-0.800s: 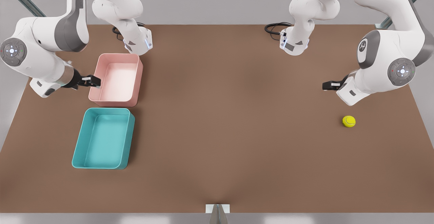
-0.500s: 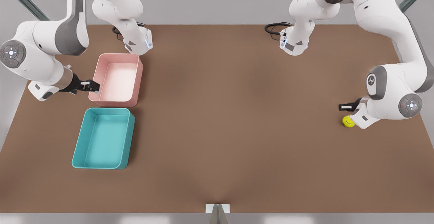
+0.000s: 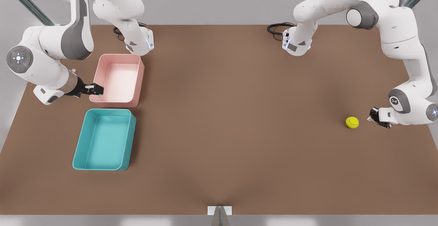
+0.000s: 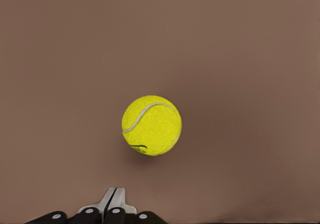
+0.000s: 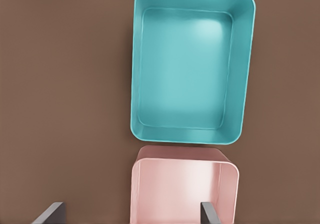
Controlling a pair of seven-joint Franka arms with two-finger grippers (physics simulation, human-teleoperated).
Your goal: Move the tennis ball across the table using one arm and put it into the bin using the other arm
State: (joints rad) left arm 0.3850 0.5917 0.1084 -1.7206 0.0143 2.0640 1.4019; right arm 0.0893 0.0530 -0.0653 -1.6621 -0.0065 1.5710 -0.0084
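Note:
The tennis ball (image 3: 352, 122) lies on the brown table at the front view's right; it is yellow-green with a pale seam. In the left wrist view the tennis ball (image 4: 151, 125) sits just ahead of my left gripper (image 4: 114, 196), whose fingers are shut and hold nothing. From the front, that left gripper (image 3: 371, 116) hangs low, a short gap to the right of the ball. The teal bin (image 3: 104, 140) stands at the front view's left and holds nothing. My right gripper (image 3: 99, 91) is open over the pink tub's near-left corner, behind the bin (image 5: 185, 69).
A smaller pale pink tub (image 3: 118, 82) stands directly behind the teal bin, almost touching it; only one of the right gripper's fingers (image 5: 210, 211) is over the pink tub. Both arm bases and black cables sit at the table's far edge. A wide brown stretch separates ball and bins.
The left arm swung down and toward the front view's right: its gripper went from behind the ball, over it, to low on the ball's right side. The ball stayed put. The right gripper barely shifted.

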